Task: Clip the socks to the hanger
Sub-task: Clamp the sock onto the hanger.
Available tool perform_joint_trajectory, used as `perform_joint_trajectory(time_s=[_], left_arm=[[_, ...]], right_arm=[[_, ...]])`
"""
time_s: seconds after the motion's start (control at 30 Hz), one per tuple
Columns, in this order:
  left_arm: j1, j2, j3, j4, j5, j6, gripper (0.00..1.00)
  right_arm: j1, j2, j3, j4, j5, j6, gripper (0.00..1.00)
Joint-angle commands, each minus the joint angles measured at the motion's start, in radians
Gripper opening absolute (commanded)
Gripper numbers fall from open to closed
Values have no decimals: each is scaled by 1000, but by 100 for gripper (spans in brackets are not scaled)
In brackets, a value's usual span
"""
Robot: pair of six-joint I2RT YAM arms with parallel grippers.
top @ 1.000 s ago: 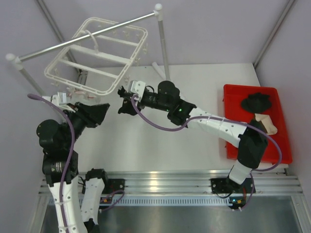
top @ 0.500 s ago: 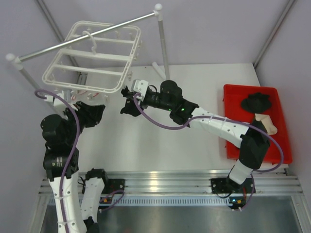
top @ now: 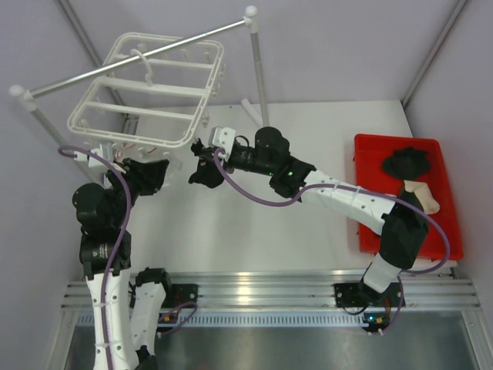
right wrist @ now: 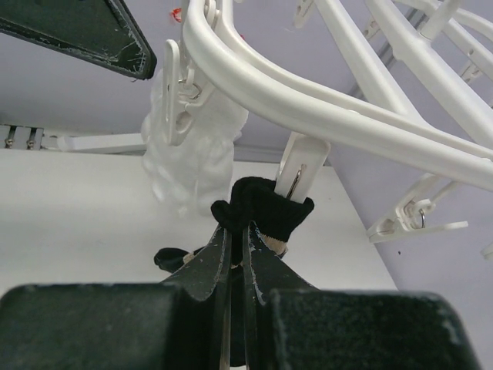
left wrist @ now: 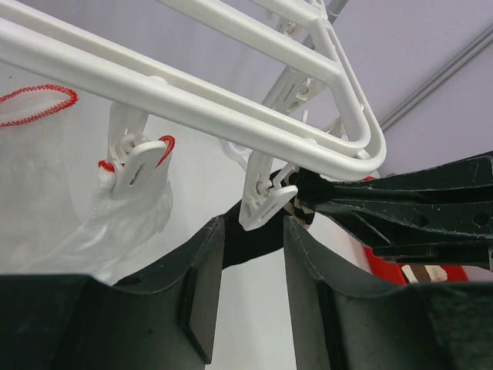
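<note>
The white hanger [top: 146,92] hangs from the grey rail at the back left. My right gripper [right wrist: 237,231] is shut on a black sock [right wrist: 266,206] and holds its top edge against the lower end of a white clip [right wrist: 302,166]. I cannot tell whether the clip grips the sock. My left gripper [left wrist: 254,231] is open, with one finger on each side of that clip [left wrist: 266,202] and just below it. The sock [left wrist: 245,240] hangs behind the left gripper's fingers. In the top view both grippers, left [top: 162,171] and right [top: 202,163], are close to the hanger's near right corner.
A white sock with red trim [left wrist: 127,208] hangs from the neighbouring clip. The grey rail [top: 154,52] rests on upright poles [top: 258,73]. A red tray [top: 370,154] at the right holds more black socks [top: 408,162] and a beige item [top: 422,196].
The hanger swung from tilted to level. My left gripper moved slightly down, by the clip beside the right gripper. The right gripper has barely moved, still holding the sock.
</note>
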State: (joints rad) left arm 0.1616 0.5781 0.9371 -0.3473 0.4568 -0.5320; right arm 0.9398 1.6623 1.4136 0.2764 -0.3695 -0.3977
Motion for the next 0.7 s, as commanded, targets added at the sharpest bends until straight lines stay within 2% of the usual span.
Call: perform_joint_trajectory(time_s=[0.0, 0.4, 0.67], left_arm=[[0, -1, -20, 151, 25, -43, 41], [0, 8, -38, 194, 33, -74, 51], [0, 32, -31, 146, -29, -31, 45]], right_arm=[[-9, -52, 8, 29, -32, 16, 0], [-7, -50, 19, 24, -58, 39, 0], [-6, -55, 19, 20, -65, 49, 0]])
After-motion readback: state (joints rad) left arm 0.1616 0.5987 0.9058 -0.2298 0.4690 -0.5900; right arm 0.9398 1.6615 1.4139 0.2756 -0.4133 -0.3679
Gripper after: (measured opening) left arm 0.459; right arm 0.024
